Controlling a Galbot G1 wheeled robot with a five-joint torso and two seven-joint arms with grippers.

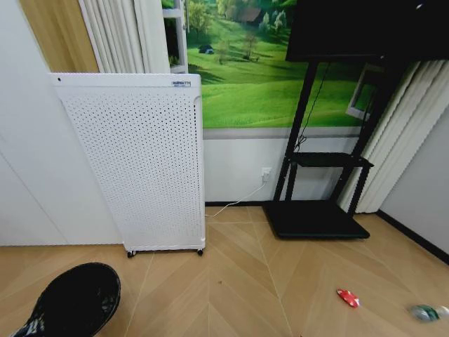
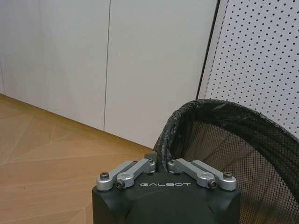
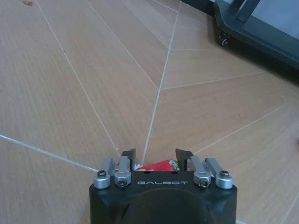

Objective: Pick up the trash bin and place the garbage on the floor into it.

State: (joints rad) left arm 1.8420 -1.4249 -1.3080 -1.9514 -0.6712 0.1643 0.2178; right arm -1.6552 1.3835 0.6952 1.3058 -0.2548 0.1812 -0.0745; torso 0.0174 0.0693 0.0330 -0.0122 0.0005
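Observation:
The trash bin [image 1: 74,303], a round black mesh basket with a dark liner, sits at the lower left of the head view. My left gripper [image 2: 161,162] is shut on the trash bin's rim [image 2: 170,130], and the mesh wall curves away beside it. In the right wrist view my right gripper [image 3: 156,156] is opening around one piece of garbage, a crumpled red-and-white wrapper [image 3: 156,166], above the wooden floor. Two more pieces of garbage lie on the floor at the lower right of the head view. They are a red wrapper [image 1: 347,298] and a clear bottle with a green label [image 1: 428,312].
A white perforated panel on castors [image 1: 140,168] stands against the wall ahead and to the left. A black TV stand [image 1: 316,217] with a low base plate is ahead on the right. A cable [image 1: 242,193] runs from a wall socket to the panel. Open wooden floor [image 1: 238,281] lies between them.

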